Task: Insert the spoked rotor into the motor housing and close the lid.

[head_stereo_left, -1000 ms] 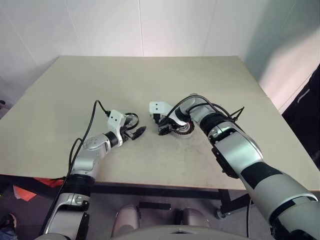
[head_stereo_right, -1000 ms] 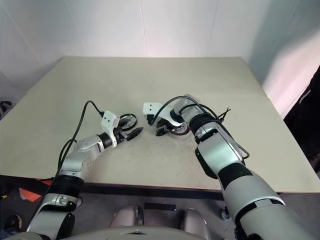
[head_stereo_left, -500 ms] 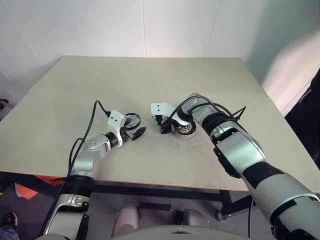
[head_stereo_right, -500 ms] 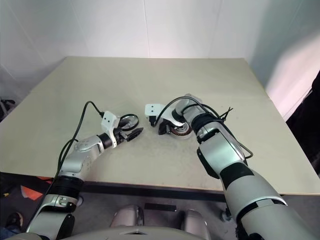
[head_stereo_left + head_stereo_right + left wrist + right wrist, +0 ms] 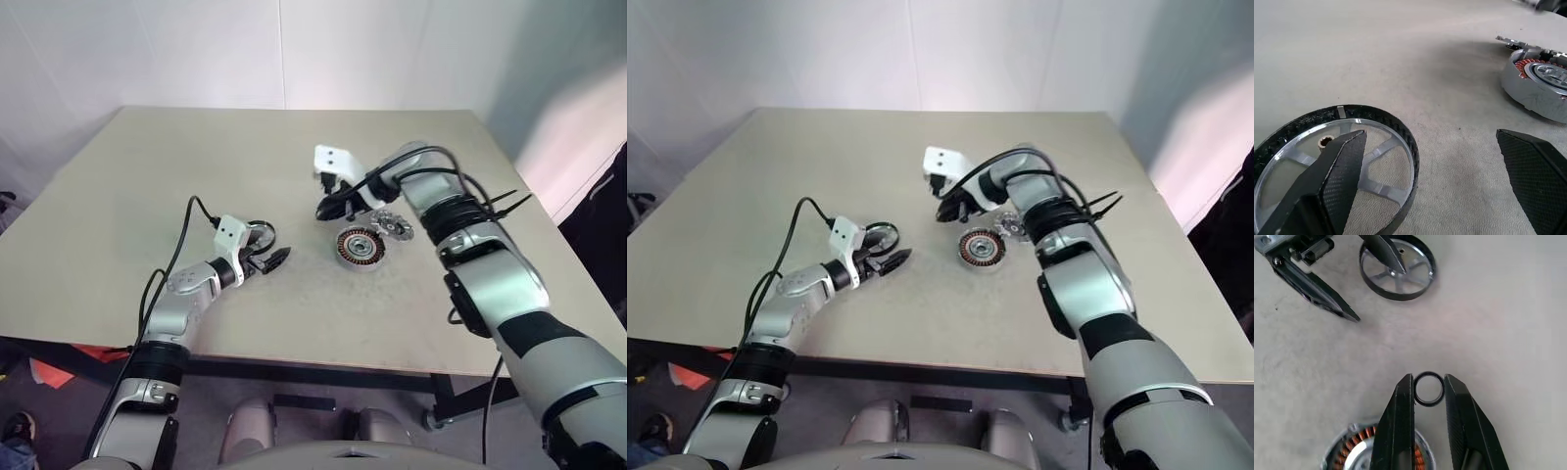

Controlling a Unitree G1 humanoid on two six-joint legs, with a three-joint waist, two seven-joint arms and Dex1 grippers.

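Risen off the motor housing (image 5: pixel 358 246), the right gripper (image 5: pixel 1428 387) now hangs above the table (image 5: pixel 294 147), pinching a small black ring (image 5: pixel 1428 388). Housing lies flat, windings up, the lid (image 5: pixel 394 226) just beside it. Left gripper (image 5: pixel 1435 181) rests level, fingers wide apart, one over the flat-lying spoked rotor (image 5: pixel 1352 161)

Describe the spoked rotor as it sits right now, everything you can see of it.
The spoked rotor is a thin wheel: a dark outer band that looks textured, a shiny silver inner ring, slim silver spokes and a small hub with a hole. It lies flat on the table, away from the motor housing, not yet inserted. The open left gripper is right at it, one finger over the wheel inside the rim and the other outside; whether the finger touches it I cannot tell.
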